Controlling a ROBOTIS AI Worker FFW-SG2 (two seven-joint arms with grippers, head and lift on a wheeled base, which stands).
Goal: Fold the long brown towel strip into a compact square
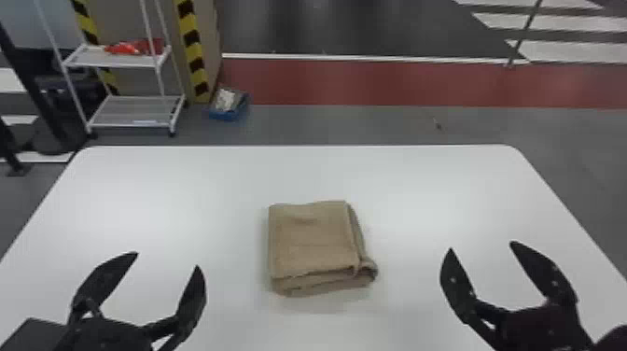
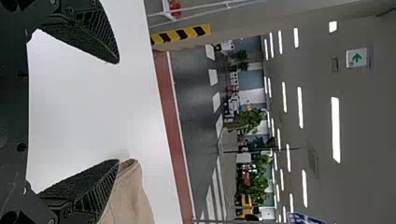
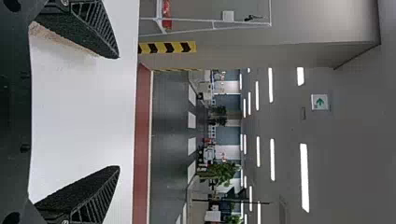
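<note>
The brown towel lies folded into a thick, roughly square stack at the middle of the table, with layered edges at its near side and a small rolled bulge at its near right corner. To its left, my left gripper stands open and apart from it. My right gripper is open on the towel's right side, also apart. In the left wrist view, the towel shows beyond one finger of the left gripper. In the right wrist view, a strip of towel borders one finger of the right gripper.
The white table has rounded far corners. Behind it on the floor stand a white shelf cart with red items and a blue box, near a pillar with yellow and black stripes.
</note>
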